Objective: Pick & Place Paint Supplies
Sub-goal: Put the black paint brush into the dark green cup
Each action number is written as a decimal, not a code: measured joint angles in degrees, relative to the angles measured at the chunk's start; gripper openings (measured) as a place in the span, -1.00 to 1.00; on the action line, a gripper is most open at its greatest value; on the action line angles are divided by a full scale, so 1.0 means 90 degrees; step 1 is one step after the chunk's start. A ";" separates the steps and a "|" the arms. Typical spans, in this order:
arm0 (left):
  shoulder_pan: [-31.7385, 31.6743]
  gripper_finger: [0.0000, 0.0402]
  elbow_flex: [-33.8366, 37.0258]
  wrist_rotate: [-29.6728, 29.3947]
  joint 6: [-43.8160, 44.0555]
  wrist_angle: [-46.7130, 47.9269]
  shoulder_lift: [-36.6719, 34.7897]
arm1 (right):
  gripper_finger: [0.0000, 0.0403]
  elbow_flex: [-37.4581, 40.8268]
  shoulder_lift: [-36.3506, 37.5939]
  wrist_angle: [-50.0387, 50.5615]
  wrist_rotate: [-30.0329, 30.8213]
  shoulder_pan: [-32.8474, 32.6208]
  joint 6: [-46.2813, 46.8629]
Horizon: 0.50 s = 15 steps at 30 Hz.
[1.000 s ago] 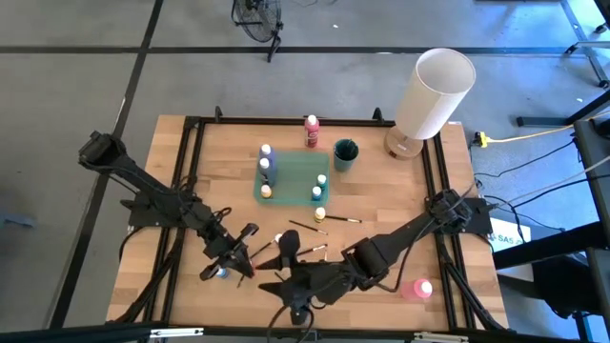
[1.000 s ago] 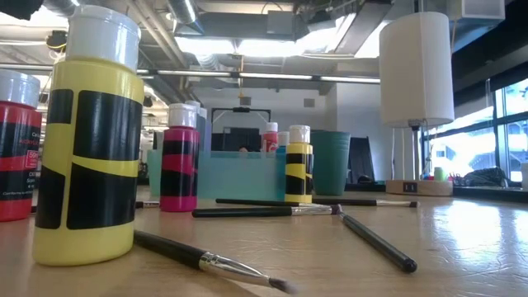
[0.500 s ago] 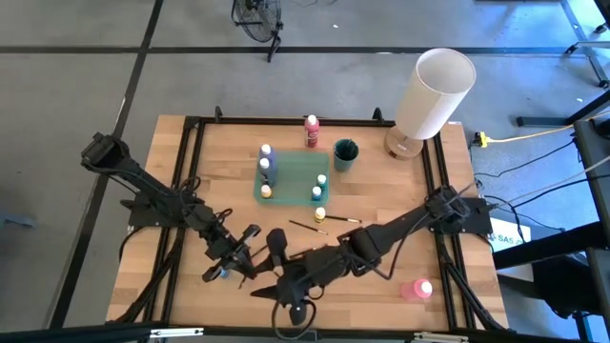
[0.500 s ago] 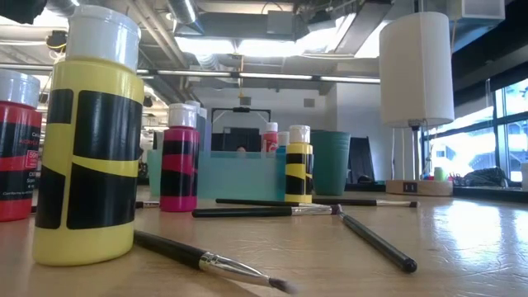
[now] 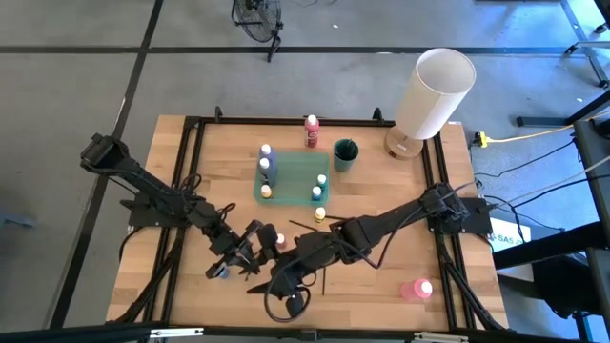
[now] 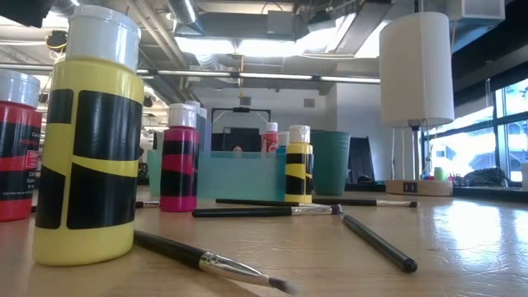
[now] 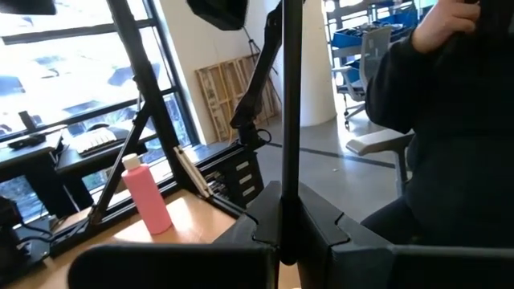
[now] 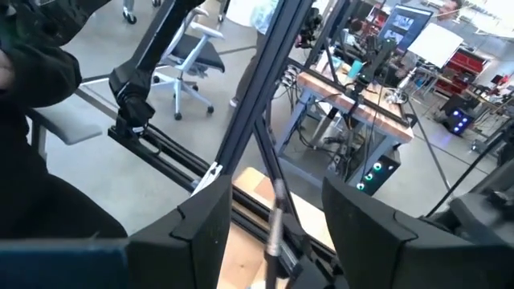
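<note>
Wooden tabletop point(image 5: 381, 276), near edge: left hand point(image 5: 246, 250) closed on a thin dark brush handle point(image 7: 290, 120) that runs upright between its fingers in the left wrist view. Right hand point(image 5: 286, 276) just beside it, its two fingers point(image 8: 365, 217) standing apart, a slender brush point(image 8: 273, 217) rising in the gap between them; whether it is gripped cannot be told. Teal tray point(image 5: 291, 177) at centre, with white-capped bottles in and beside it. Green cup point(image 5: 345, 153) just beside the tray. Loose brushes point(image 5: 335, 220) between tray and hands. Pink bottle point(image 5: 416, 289) standing near the right corner. Red bottle point(image 5: 312, 131) at the far edge. Large white cylinder point(image 5: 435, 92) at the far right.
</note>
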State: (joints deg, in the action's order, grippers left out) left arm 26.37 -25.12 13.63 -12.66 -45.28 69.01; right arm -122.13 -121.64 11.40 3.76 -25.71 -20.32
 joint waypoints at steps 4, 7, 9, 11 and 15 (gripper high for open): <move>0.0002 -0.96 0.0000 -0.0002 -0.0006 0.0000 0.0000 | -0.02 0.0000 -0.0008 -0.0005 -0.0018 0.0000 -0.0002; 0.0002 -0.96 0.0000 -0.0006 -0.0008 0.0000 0.0000 | -0.05 0.0016 -0.0008 -0.0001 -0.0182 0.0021 0.0028; 0.0002 -0.96 0.0000 -0.0051 -0.0008 0.0000 0.0000 | -0.08 0.0059 -0.0008 -0.0033 -0.0405 0.0059 0.0041; 0.0002 -0.96 0.0000 -0.0063 -0.0008 0.0000 0.0000 | -0.12 0.0066 -0.0008 -0.0031 -0.0442 0.0078 0.0076; 0.0002 -0.96 0.0000 -0.0068 -0.0008 -0.0001 0.0000 | -0.19 0.0066 -0.0008 -0.0061 -0.0444 0.0102 0.0095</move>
State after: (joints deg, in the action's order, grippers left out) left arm 26.39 -25.12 13.02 -12.73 -45.28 69.01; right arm -121.54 -121.71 10.85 -0.23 -24.80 -19.46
